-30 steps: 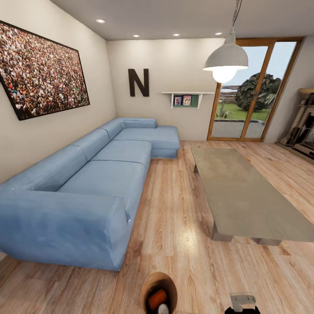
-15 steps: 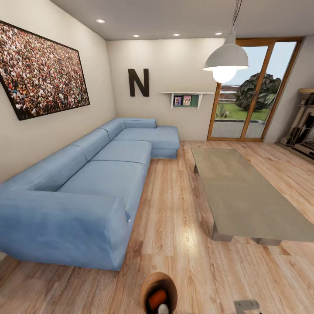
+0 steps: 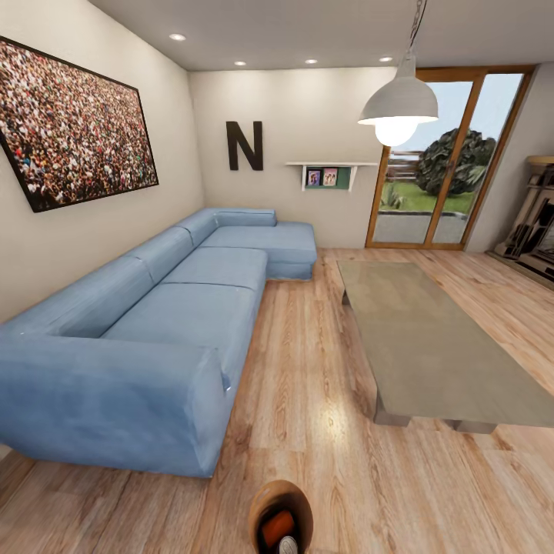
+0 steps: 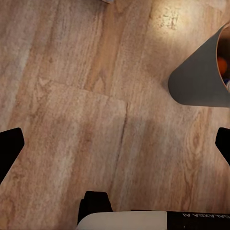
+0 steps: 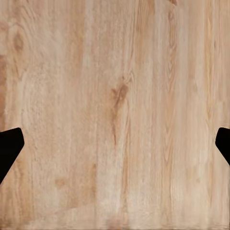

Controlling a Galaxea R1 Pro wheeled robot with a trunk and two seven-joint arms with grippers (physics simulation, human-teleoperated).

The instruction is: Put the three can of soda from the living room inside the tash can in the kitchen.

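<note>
The tash can (image 3: 260,508) stands on the wood floor at the bottom edge of the head view, its tan inside showing. In it lies an orange can of soda (image 3: 277,527), with the silver top of another (image 3: 288,545) beside it. In the left wrist view the bin's grey wall (image 4: 199,81) is off to one side, with a bit of orange (image 4: 223,64) past its rim. My left gripper (image 4: 115,148) is open over bare planks, apart from the bin. My right gripper (image 5: 115,146) is open over bare floor, holding nothing.
A blue sectional sofa (image 3: 154,331) fills the left side. A long low grey table (image 3: 431,346) stands to the right, with a strip of wood floor (image 3: 308,385) between them. A pendant lamp (image 3: 398,104) hangs above. Glass doors (image 3: 446,161) close the far wall.
The grey part of my right arm at the bottom right of the head view has dropped out of the picture. The bin, sofa and table have not moved.
</note>
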